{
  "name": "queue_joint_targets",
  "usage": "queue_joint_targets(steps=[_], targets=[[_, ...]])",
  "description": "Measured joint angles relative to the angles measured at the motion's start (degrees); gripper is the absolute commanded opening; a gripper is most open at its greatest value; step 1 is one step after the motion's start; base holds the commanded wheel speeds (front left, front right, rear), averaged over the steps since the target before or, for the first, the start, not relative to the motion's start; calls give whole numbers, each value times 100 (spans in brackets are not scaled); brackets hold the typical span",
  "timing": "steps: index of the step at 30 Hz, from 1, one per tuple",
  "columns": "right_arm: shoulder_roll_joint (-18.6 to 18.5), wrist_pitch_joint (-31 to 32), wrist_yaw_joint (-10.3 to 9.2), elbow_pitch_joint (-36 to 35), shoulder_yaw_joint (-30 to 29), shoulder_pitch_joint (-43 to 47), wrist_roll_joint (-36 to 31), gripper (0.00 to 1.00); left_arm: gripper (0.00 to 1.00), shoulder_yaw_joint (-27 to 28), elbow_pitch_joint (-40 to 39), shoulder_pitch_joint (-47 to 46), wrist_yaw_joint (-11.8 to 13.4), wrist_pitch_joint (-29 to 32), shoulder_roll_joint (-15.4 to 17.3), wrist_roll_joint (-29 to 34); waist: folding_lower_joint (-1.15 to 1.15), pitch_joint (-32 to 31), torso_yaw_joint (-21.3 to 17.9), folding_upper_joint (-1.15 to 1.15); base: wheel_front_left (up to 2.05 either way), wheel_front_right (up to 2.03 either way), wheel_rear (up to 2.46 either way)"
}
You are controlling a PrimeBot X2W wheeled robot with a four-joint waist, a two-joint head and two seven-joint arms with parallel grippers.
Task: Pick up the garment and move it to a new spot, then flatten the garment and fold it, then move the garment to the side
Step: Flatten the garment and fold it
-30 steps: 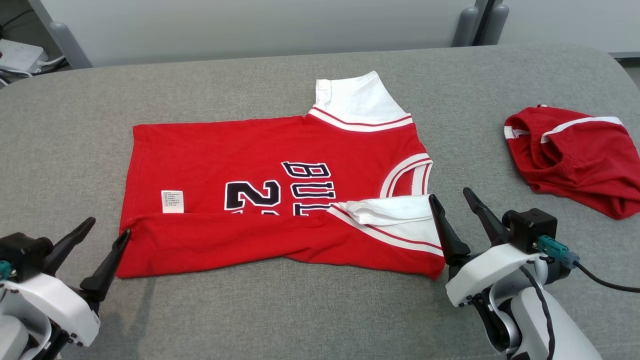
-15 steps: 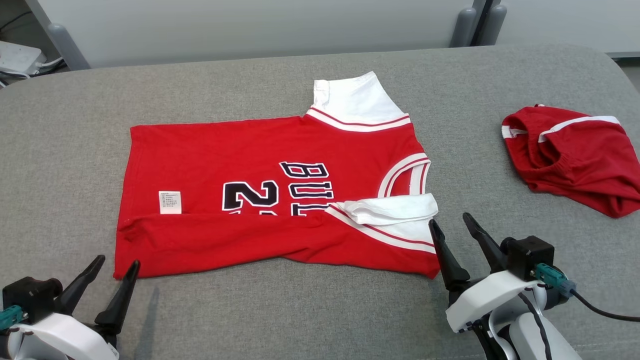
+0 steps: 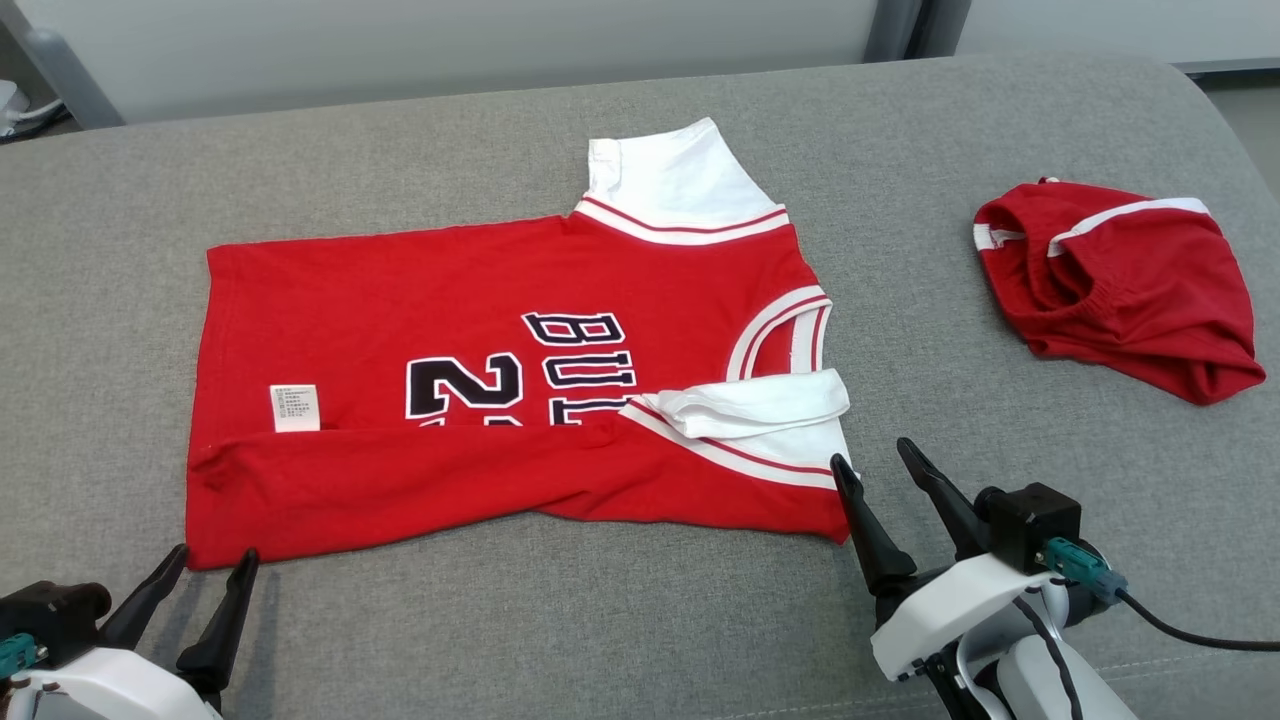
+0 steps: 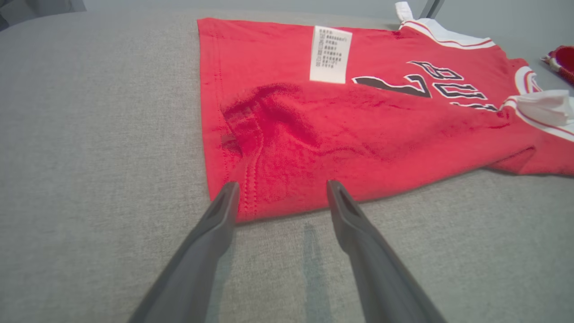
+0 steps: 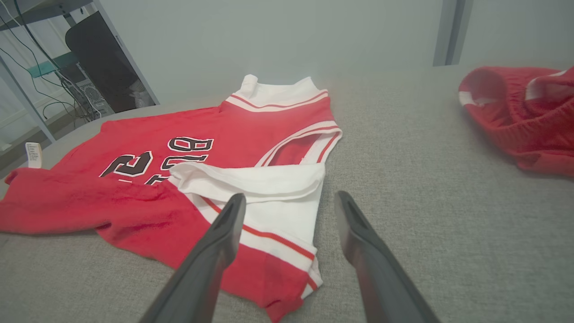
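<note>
The garment [image 3: 500, 300] is a red jersey with white sleeves and black lettering, lying flat on the grey surface with its near long edge folded over. My left gripper [image 3: 215, 555] stands open just short of the garment's near left corner, not touching it. In the left wrist view the left gripper [image 4: 281, 184] frames that hem corner of the garment [image 4: 358, 112]. Off the near right corner, by the white sleeve, my right gripper [image 3: 871, 452] is open. The right wrist view shows the right gripper [image 5: 290, 195] empty above the sleeve edge of the garment [image 5: 251, 130].
A second red piece, shorts with white trim [image 3: 1120, 290], lies crumpled at the right, also seen as shorts [image 5: 515, 116] in the right wrist view. The grey cushioned surface [image 3: 640, 620] extends in front. A pale wall bounds the far edge; desk legs and cables [image 5: 54, 80] stand beyond.
Both grippers have lowered a little by the garment's near corners, staying open. The head camera has shifted as well. The garment lies as before.
</note>
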Motion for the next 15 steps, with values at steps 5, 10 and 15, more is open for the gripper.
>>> queue_joint_targets(steps=[5, 10, 15], targets=[[-2, -43, 0, 14, 90, 3, 9, 100, 100, 53, 235, -1, 0, 0, -19, -90, 0, 93, -64, 0, 0, 0, 0], [0, -48, 0, 34, 241, 89, 130, 100, 100, 112, 301, -2, 0, 0, -37, -276, 0, 170, -81, 0, 0, 0, 0], [2, -49, 0, 111, 385, 220, 175, 100, 100, 121, 298, -7, 1, 0, -2, -417, 0, 272, -101, 0, 0, 0, 0]])
